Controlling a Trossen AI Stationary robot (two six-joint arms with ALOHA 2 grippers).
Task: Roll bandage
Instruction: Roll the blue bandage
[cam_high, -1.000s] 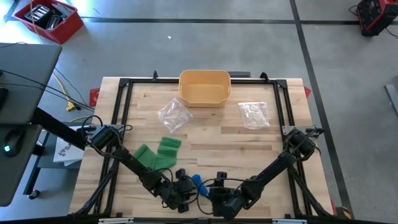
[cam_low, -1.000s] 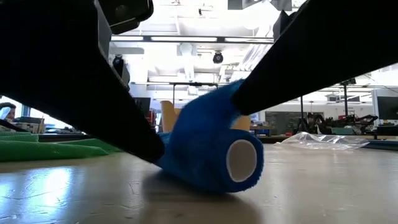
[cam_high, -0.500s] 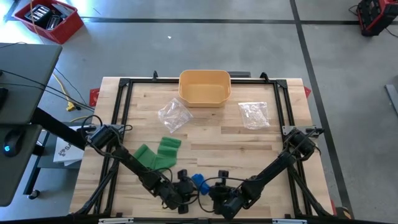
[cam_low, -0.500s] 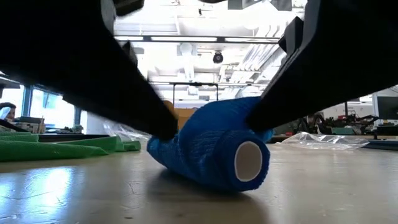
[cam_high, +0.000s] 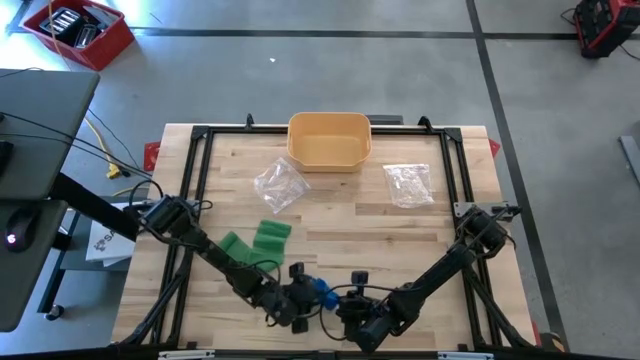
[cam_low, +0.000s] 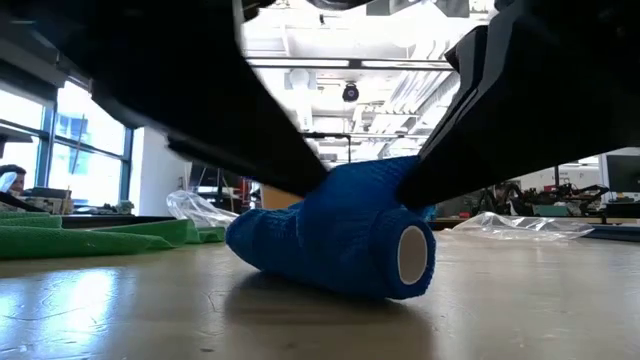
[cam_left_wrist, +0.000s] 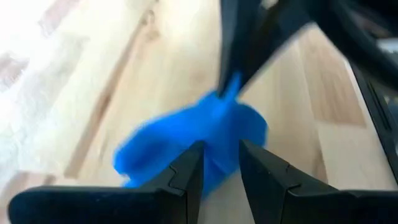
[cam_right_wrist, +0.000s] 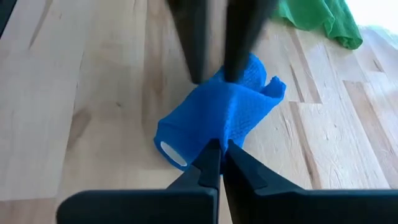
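Observation:
A blue bandage (cam_high: 318, 291), a short roll with a white core (cam_low: 412, 262), lies on its side on the wooden table (cam_high: 400, 240) near the front edge. My left gripper (cam_left_wrist: 219, 149) comes at it from the table's left, and my right gripper (cam_right_wrist: 217, 146) comes from the right. Only the right one is shut on it. In the low view the two arms cover the roll's top. My left gripper is just above the bandage with its two parted fingers (cam_right_wrist: 193, 56), which slant down from the table's left. The roll's underside (cam_low: 340, 292) stays on the table. My right gripper pinches a raised fold of the outer wrap (cam_right_wrist: 219, 134) between its shut fingertips, about mid-length of the roll. The fingers slant down from the table's right and near side. The wrap is drawn up into a ridge toward them.
A green cloth (cam_high: 255, 243) lies just left and beyond the bandage. Two clear plastic bags (cam_high: 280, 185) (cam_high: 408, 183) lie mid-table, and a yellow tub (cam_high: 329, 140) stands at the far edge. A black frame (cam_high: 200, 200) rims the table.
My left gripper has moved toward the table's right edge and a little up. The roll has turned: it stood tilted with one end raised and now lies flatter and longer across the low view.

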